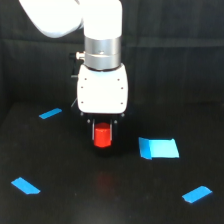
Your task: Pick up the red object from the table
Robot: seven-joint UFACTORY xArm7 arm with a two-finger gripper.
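Observation:
The red object (103, 136), a small stubby red-orange block, sits between the two dark fingers of my gripper (103, 135) just under the white gripper body (102, 90). The fingers stand close against its left and right sides, so the gripper looks shut on it. A faint red reflection shows on the black table (75, 200) below, and the block seems to hang slightly above the surface, though contact with the table cannot be told for sure.
Several bright blue tape pieces lie on the table: a strip (50, 113) at the exterior view's left rear, a large patch (159, 148) right of the gripper, and pieces at front left (25, 185) and front right (196, 194).

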